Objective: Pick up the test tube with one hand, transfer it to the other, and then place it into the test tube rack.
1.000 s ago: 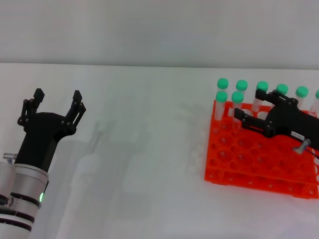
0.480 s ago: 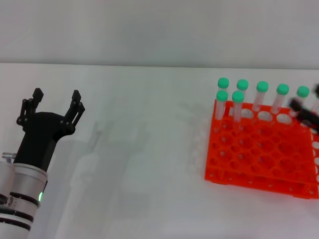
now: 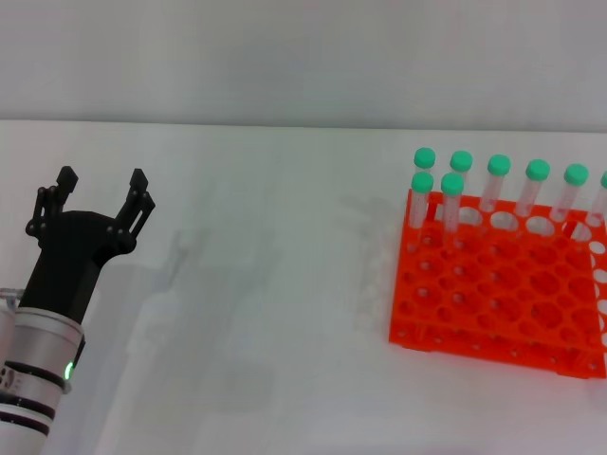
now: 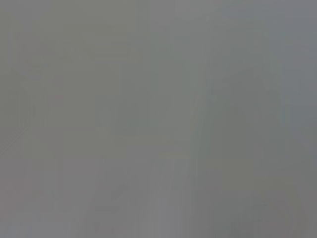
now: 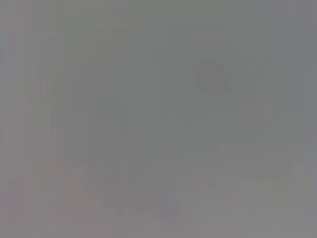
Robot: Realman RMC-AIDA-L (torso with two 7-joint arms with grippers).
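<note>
Left black fingered tool (image 3: 98,190) on white ringed arm, spread and empty above the white bench (image 3: 256,313); right tool out of view. Slender clear green-capped test tubes (image 3: 451,202) all upright in the bright orange plastic rack (image 3: 493,301); none loose. Risk: nudging neighbouring tubes, tipping rack. No legible writing anywhere.

Left gripper (image 3: 98,187) at table's (image 3: 256,284) left, fingers spread, holding nothing, orange test tube rack (image 3: 498,294) at right, green-capped test tubes (image 3: 451,201) upright along its far rows
</note>
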